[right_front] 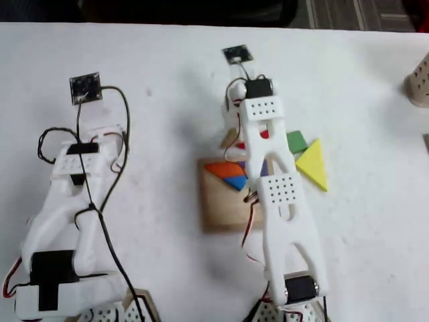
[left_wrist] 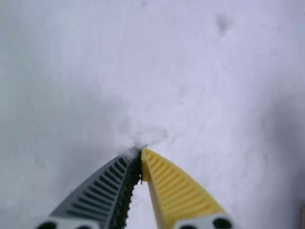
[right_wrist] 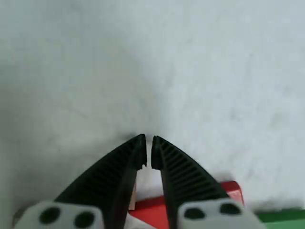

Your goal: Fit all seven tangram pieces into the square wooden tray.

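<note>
The square wooden tray lies mid-table with an orange piece and a blue piece in its far part. The right arm stretches over the tray's right side, partly hiding a purple piece and a red piece. A green piece and a yellow triangle rest on the table to the tray's right. My right gripper is shut over bare table, with the red piece and green piece behind its fingers. My left gripper is shut, its tips on the white table.
The left arm sits folded at the left, black cables looping around it. A perforated wooden object stands at the right edge. Another wooden item shows at the near edge between the arm bases.
</note>
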`<state>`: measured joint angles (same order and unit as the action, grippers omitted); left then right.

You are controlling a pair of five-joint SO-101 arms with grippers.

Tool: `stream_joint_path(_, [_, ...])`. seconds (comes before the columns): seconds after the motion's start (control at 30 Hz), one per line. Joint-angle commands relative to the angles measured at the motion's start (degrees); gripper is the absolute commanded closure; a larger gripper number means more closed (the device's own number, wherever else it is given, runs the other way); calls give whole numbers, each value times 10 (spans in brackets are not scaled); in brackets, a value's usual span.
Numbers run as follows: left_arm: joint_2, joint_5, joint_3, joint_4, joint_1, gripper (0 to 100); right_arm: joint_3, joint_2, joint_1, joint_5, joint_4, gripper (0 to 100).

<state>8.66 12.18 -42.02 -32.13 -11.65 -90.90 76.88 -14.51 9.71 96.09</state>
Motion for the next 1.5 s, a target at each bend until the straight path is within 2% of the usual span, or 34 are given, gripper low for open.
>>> stream_joint_path(0.0, [0, 3, 2, -3, -7, 974, -28, -12, 13, -10, 29, 972])
stream_joint_path(0.2, [0, 3, 2, -3, -7, 974, 3, -47, 27, -31, 32, 982])
stream_joint_path(0.5, [0, 3, 2, -3, -7, 974, 227, -167, 16, -32, 28, 981])
stream_joint_path(0.77, [0, 3, 2, -3, -7, 973, 316, -184, 34, -28, 29, 981])
stream_joint_path(0.97, [0, 3, 2, -3, -7, 973, 448, -268, 43, -27, 28, 981])
stream_joint_path(1.2, [0, 3, 2, -3, -7, 973, 637, -385, 38, -18, -50, 981])
stream_joint_path(1.27, [0, 3, 2, -3, -6, 973, 661, -418, 36, -42, -70, 978])
stream_joint_path(1.47, [0, 3, 2, -3, -6, 973, 665, -454, 7, -176, -145, 977])
